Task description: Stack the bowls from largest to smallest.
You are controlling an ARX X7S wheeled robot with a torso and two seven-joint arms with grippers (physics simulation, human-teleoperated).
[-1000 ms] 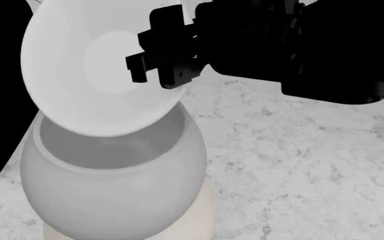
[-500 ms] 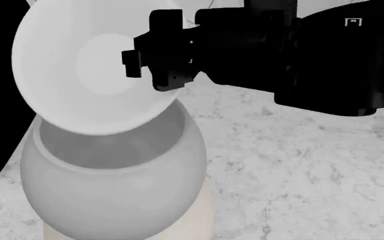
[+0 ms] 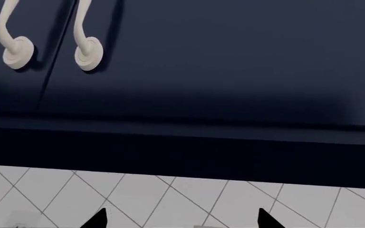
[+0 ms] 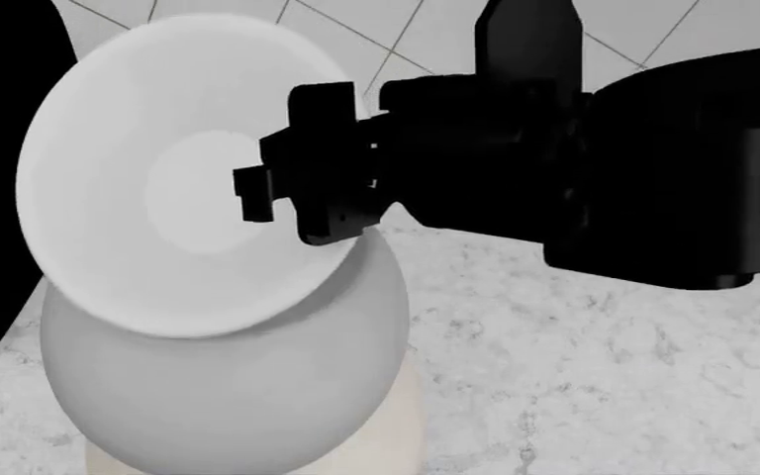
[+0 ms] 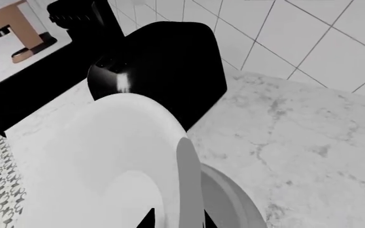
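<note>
Much of the stack is hidden in the head view: the cream bowl (image 4: 400, 440) shows only as a pale sliver at the bottom edge of the frame, under the grey bowl (image 4: 222, 396), whose mouth is covered by the white bowl (image 4: 155, 188). The grey bowl itself is cut off at the bottom of the frame. The right arm fills the upper right of that frame as a black mass, and its detail is hard to read.

The right pincer (image 4: 308, 188) reaches in from the right and is clamped on the white bowl's rim, one finger lying across the bowl's inner face near its centre. The white bowl is tipped steeply, its hollow turned toward the camera, its lower edge overlapping the top of the grey bowl in the left half of the frame. Whether the two touch I cannot tell. In the right wrist view the white bowl (image 5: 119, 161) fills the lower left, with the grey rim (image 5: 233, 204) just behind it on the marbled table (image 5: 309, 142).

The left pincer (image 3: 181, 222) shows only two dark fingertips, set apart, at the bottom of its frame, above white tiles (image 3: 169, 199) and a dark cabinet (image 3: 220, 61).
</note>
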